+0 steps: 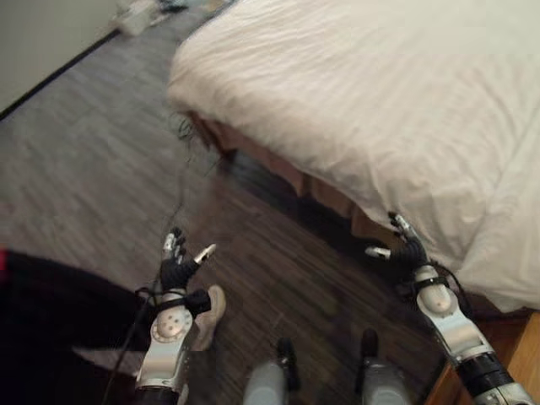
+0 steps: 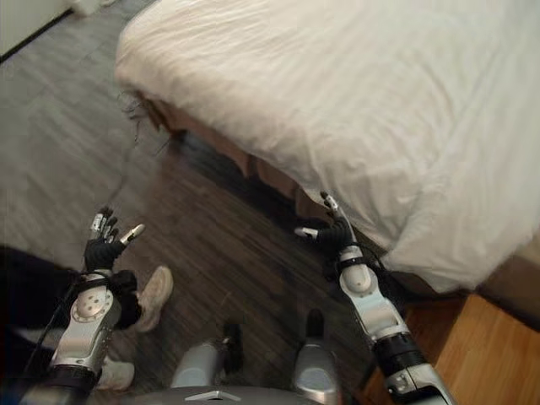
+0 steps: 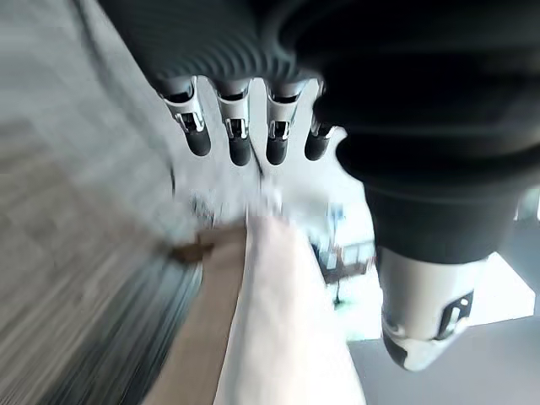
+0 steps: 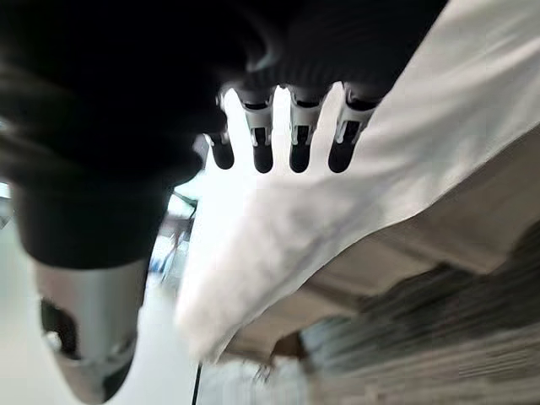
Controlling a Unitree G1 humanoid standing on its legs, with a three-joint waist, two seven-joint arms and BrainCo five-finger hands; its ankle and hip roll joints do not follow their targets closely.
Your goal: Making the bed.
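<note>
Beside white bed (image 1: 380, 93), left hand (image 1: 179, 268) splayed, right hand (image 1: 407, 250) splayed, both empty

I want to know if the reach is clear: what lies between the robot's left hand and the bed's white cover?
Bare dark wood floor, seen in the left eye view; the open left hand hangs well short of the white cover.

I see my right hand (image 2: 331, 233) with straight fingers just beside the hanging edge of the white duvet (image 2: 354, 101), not gripping it. My left hand (image 2: 105, 245) is well apart from it, fingers spread over the dark wooden floor (image 2: 219, 228), above a person's shoe (image 2: 154, 297)
</note>
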